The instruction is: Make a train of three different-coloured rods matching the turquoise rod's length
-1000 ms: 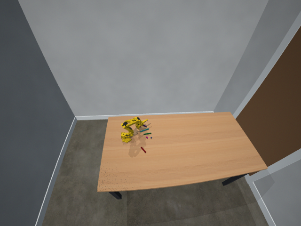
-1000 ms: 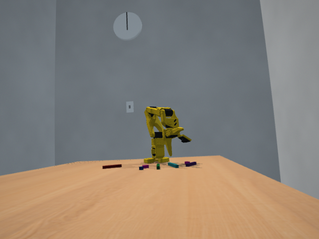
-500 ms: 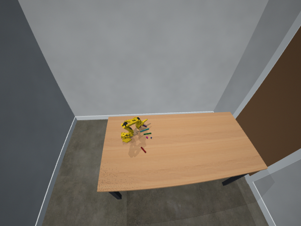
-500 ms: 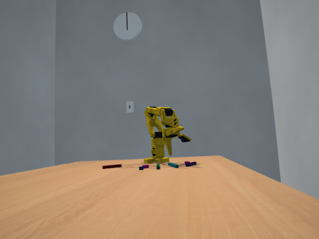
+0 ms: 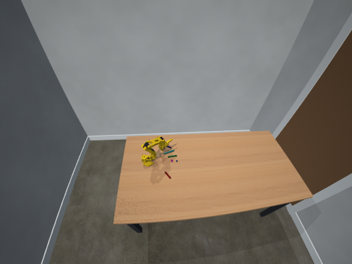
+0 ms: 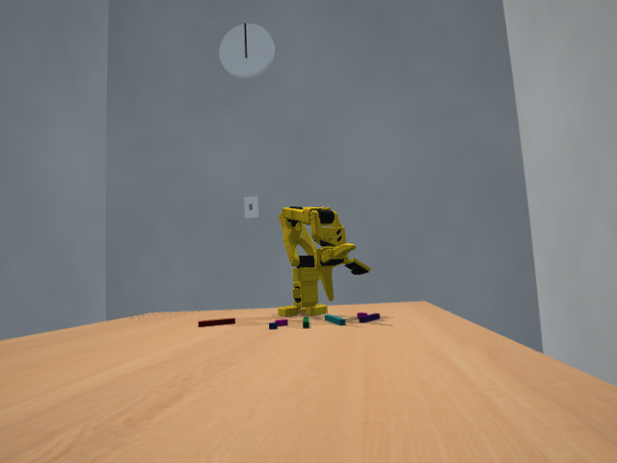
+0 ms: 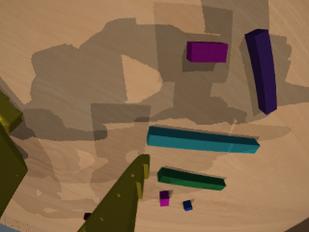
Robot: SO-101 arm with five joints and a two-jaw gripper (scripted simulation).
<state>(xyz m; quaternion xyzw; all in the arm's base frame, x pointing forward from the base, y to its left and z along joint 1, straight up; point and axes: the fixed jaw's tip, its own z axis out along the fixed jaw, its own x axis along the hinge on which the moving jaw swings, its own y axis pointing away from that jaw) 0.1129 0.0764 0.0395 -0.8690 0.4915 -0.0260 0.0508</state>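
Note:
My gripper (image 5: 168, 142) (image 6: 344, 283) (image 7: 73, 131) is open and empty, hanging above the table over the rods. Below it in the wrist view lie a magenta rod (image 7: 208, 52) (image 6: 362, 314) and, to its right, a purple rod (image 7: 262, 70) (image 6: 371, 316) (image 5: 169, 147). The turquoise rod (image 7: 203, 139) (image 5: 169, 152) (image 6: 335, 319) lies flat beyond them. A green rod (image 7: 191, 180) (image 5: 172, 156) (image 6: 305, 322) lies roughly parallel to it. A second magenta rod (image 7: 165, 199) (image 5: 171, 160) (image 6: 281, 322) and a blue rod (image 7: 187, 205) (image 5: 176, 160) (image 6: 272, 325) lie past it, apart. A red rod (image 5: 168, 175) (image 6: 216, 322) lies alone farther off.
The arm's yellow base (image 5: 147, 161) (image 6: 301, 310) stands near the table's back left corner. The wooden table (image 5: 227, 176) (image 6: 299, 398) stretches wide to the right and front. Its back edge runs close behind the arm.

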